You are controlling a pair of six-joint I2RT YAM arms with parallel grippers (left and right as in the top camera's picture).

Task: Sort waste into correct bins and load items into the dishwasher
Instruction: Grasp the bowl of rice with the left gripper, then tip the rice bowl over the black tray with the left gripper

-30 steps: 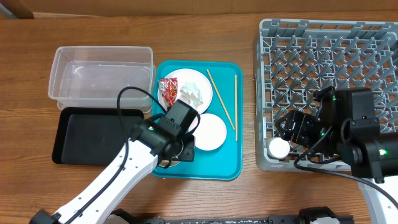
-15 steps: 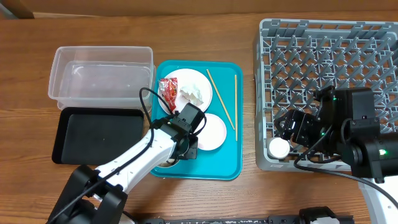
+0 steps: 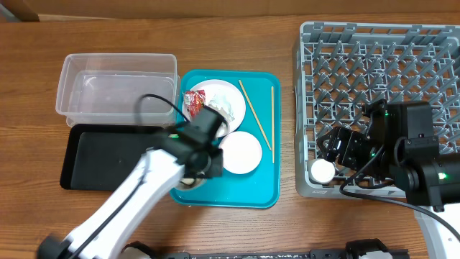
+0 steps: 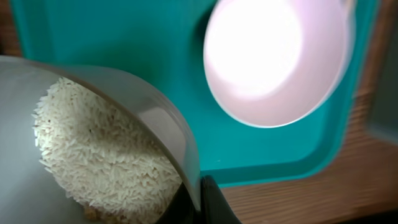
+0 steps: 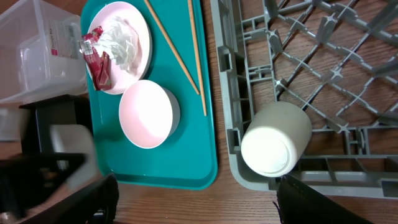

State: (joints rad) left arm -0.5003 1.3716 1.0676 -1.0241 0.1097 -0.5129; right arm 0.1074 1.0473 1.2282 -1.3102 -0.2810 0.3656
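— What has changed in the last second?

— The left arm has swung toward the left edge of the teal tray (image 3: 259, 183) and shows blurred in the overhead view. Its left gripper (image 4: 196, 200) has slid with it over the tray's near-left corner. The right arm has not moved.

— Is that gripper holding anything?

— Yes. Its jaws are closed on the rim of the rice bowl (image 4: 158, 121), one dark finger showing outside the wall. The bowl is tilted, and white rice (image 4: 99, 155) is heaped inside it, right against the gripper.

— What else is on the tray?

— The empty pink bowl (image 3: 241, 152) sits at the tray's middle, just beside the gripper. The plate (image 3: 233, 97) lies at the far-left end with the red wrapper (image 3: 194, 103) and tissue (image 3: 224, 108) on it. The two chopsticks (image 3: 253, 115) lie along the right side.

— And the bins?

— The clear tub (image 3: 115, 90) and the black tray (image 3: 100, 155) both lie left of the teal tray.

— The right side?

— The grey rack (image 3: 374, 72) stands right of the tray. A white cup (image 5: 275, 140) stands in the near-left corner. The right gripper (image 5: 194, 186) hangs spread wide and empty, with the cup just ahead of it.
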